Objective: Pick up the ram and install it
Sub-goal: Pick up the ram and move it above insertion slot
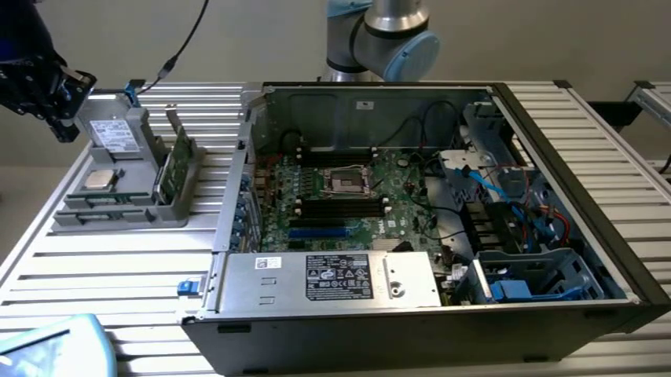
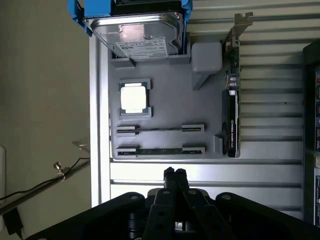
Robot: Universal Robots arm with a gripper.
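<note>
Nothing was done yet: the ram (image 2: 160, 150) lay in its grey tray (image 2: 170, 100), with the tool (image 2: 175, 173) hovering nearby, pressed together and empty.

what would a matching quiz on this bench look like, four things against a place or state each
Things: 1 ram; 2 processor; 3 gripper; 4 hard drive.
States: a shut, holding nothing; b on edge in a long slot of the gray tray; c flat in the tray's square recess; d in a blue bracket.
Pairs: 1-b; 2-c; 3-a; 4-d.
</note>
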